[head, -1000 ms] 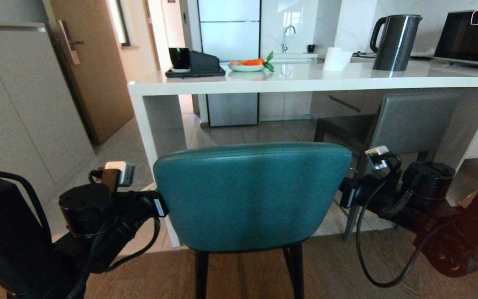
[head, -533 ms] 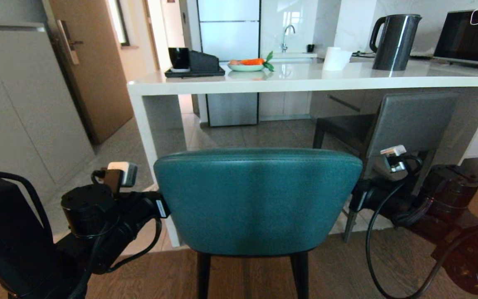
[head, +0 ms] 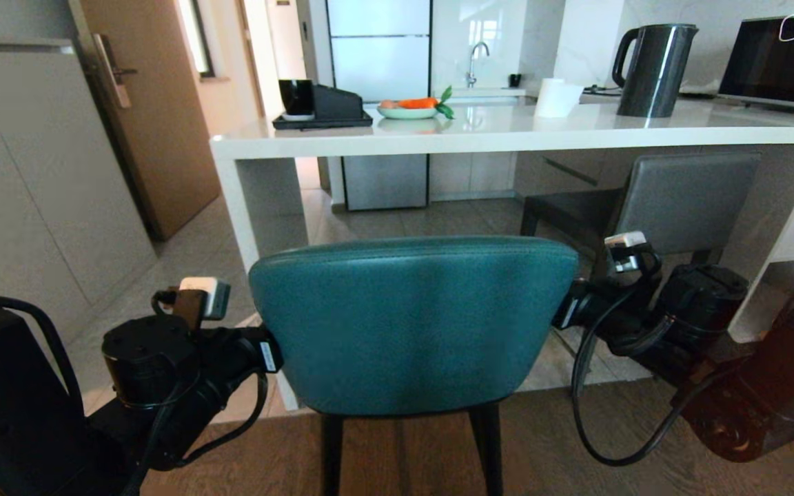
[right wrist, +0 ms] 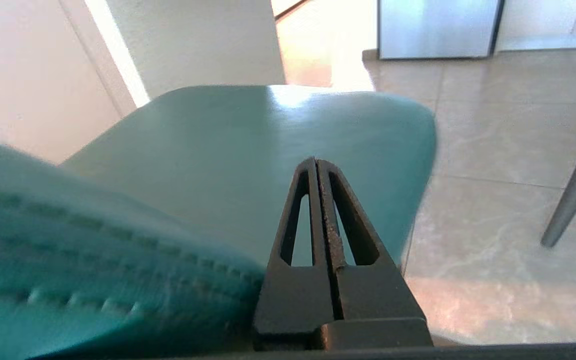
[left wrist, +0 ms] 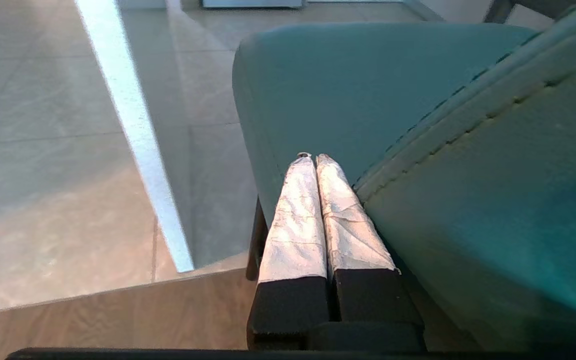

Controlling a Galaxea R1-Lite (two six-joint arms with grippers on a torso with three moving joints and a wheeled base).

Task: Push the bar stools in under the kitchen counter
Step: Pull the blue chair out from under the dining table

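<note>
The teal bar stool (head: 411, 324) stands right in front of me, its rounded back facing me and its seat (left wrist: 348, 85) reaching toward the kitchen counter (head: 507, 134). My left gripper (left wrist: 315, 157) is shut with nothing in it, and its taped fingers lie along the left edge of the stool's back. My right gripper (right wrist: 315, 162) is also shut and holds nothing. It rests against the right edge of the back, over the seat (right wrist: 248, 160). The dark grey bar stool (head: 686, 200) sits at the right, its seat under the counter top.
The counter's white side panel (head: 245, 207) stands just ahead of the teal stool's left side. On the counter are a black kettle (head: 652, 69), a paper roll (head: 555, 96), a plate of food (head: 411, 107) and a black tray (head: 321, 103). Cupboards and a door line the left wall.
The teal back leaned toward me, then went back, ending slightly further left. My right arm swung out to the right and returned to the back's edge. My left arm shifted a little.
</note>
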